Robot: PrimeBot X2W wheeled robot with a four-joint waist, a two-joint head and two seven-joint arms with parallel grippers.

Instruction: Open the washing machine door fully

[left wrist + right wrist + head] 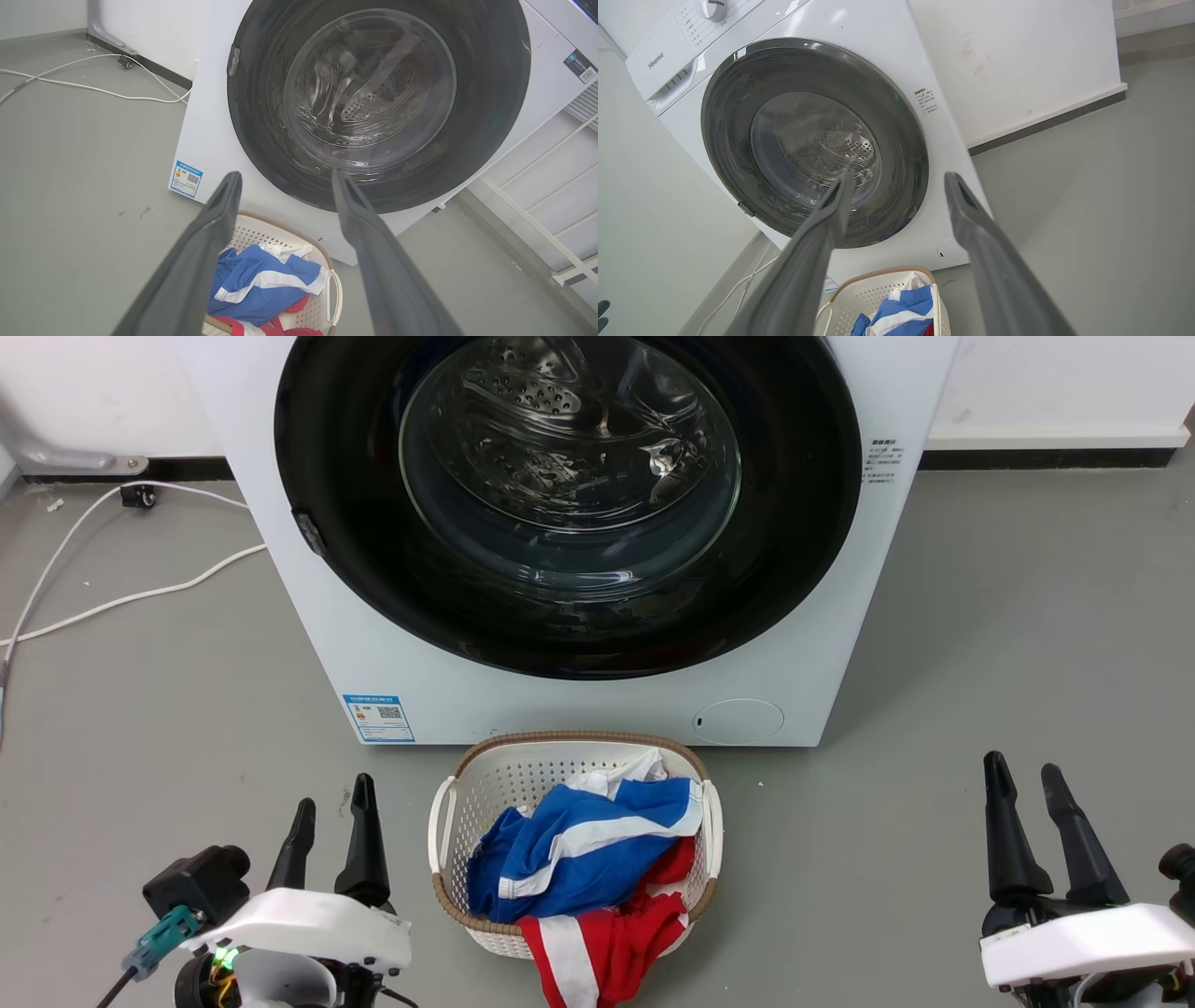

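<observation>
The white washing machine (280, 485) stands straight ahead on the floor. Its round glossy black door (355, 560) with a clear glass bowl centre lies flat against the front, shut; a small latch tab sits on its left rim. The same door (261, 140) fills the upper middle of the left wrist view and the door (733, 154) appears tilted in the right wrist view. My left gripper (329, 807) is open at the lower left, well short of the washer. My right gripper (1025, 775) is open at the lower right, empty.
A white laundry basket (448, 803) with a brown rim holds blue, white and red clothes, standing on the floor right before the washer between my arms. White cables (112, 602) trail over the grey floor at the left. A white rack (551, 233) stands right of the washer.
</observation>
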